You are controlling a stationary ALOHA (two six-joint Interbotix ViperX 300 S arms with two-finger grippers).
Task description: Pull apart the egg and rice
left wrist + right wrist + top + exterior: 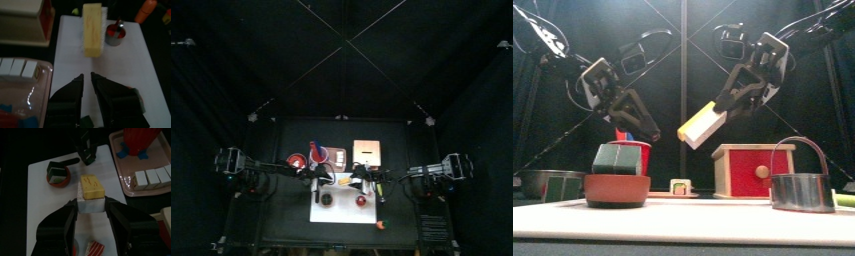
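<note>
- Top view: arms meet over a white mat [345,205] on the worktop [278,225], the two grippers close together mid-mat; the egg-and-rice piece shows as a small yellow block between them.
- Front view: right gripper [724,103] holds the egg-and-rice piece [699,125] clear of the worktop, tilted, yellow slab over pale underside, hanging below and ahead of its jaws. Left gripper [631,118] hangs apart from it. A toy this size probably weighs little and is rigid plastic, smooth, so liable to slip.
- Left wrist view: left jaws are drawn nearly together, holding nothing; the piece lies straight ahead of their tips, end-on. This view shows its free end unobstructed, the likely place to grip, across the narrow sides.
- Right wrist view: right jaws clamp the near, pale end, with the yellow egg top projecting beyond them. The seam between egg and rice is visible here; the front view shows it best.
</note>
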